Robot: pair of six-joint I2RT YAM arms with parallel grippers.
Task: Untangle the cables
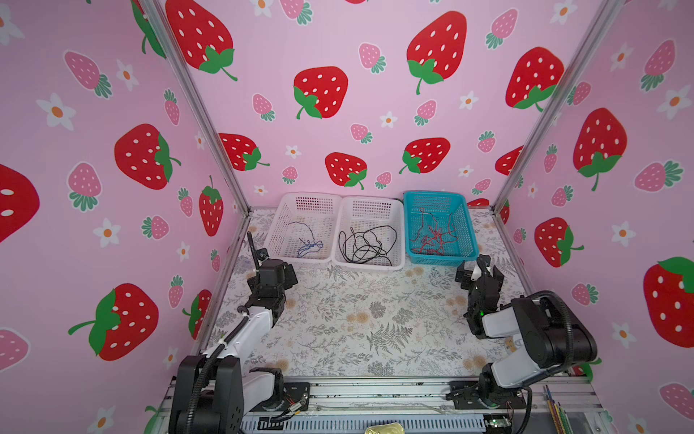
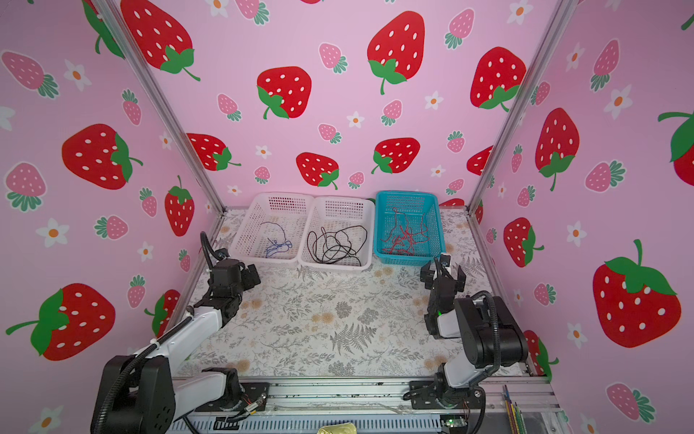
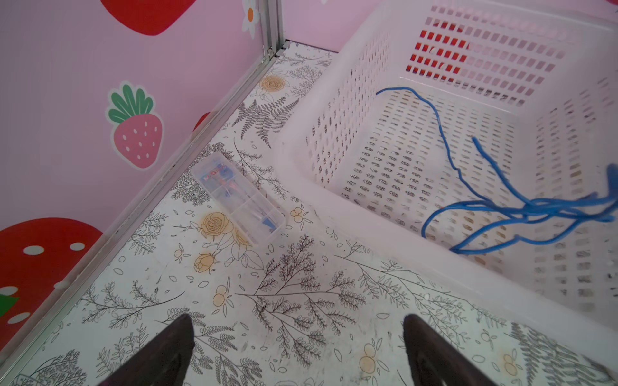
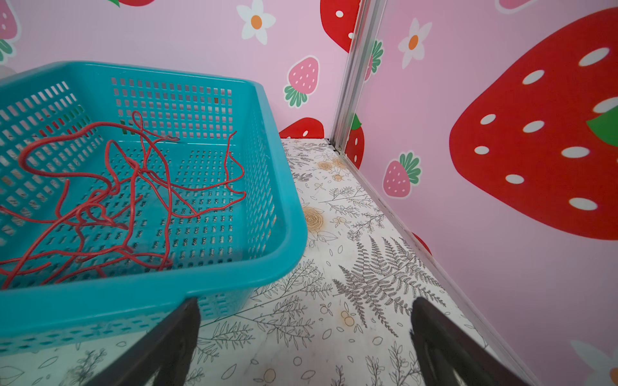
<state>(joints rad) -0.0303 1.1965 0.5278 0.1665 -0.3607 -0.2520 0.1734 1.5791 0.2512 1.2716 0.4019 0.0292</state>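
Note:
The cables lie sorted by colour in three baskets at the back. Blue cables (image 1: 310, 244) (image 3: 535, 207) are in the left white basket (image 1: 311, 195), black cables (image 1: 366, 246) in the middle white basket (image 1: 370, 199), and red cables (image 1: 435, 235) (image 4: 133, 187) in the teal basket (image 1: 432, 193). My left gripper (image 1: 291, 274) (image 3: 296, 317) hovers open over the mat just in front of the left basket's near corner, holding nothing. My right gripper (image 1: 480, 268) (image 4: 306, 300) is open and empty beside the teal basket's near right corner.
A small clear plastic box (image 3: 239, 197) lies on the floral mat between the left basket and the left wall. Pink strawberry walls close in three sides. A metal rail (image 1: 375, 392) runs along the front edge, with coloured sticks (image 1: 555, 409) at its right end.

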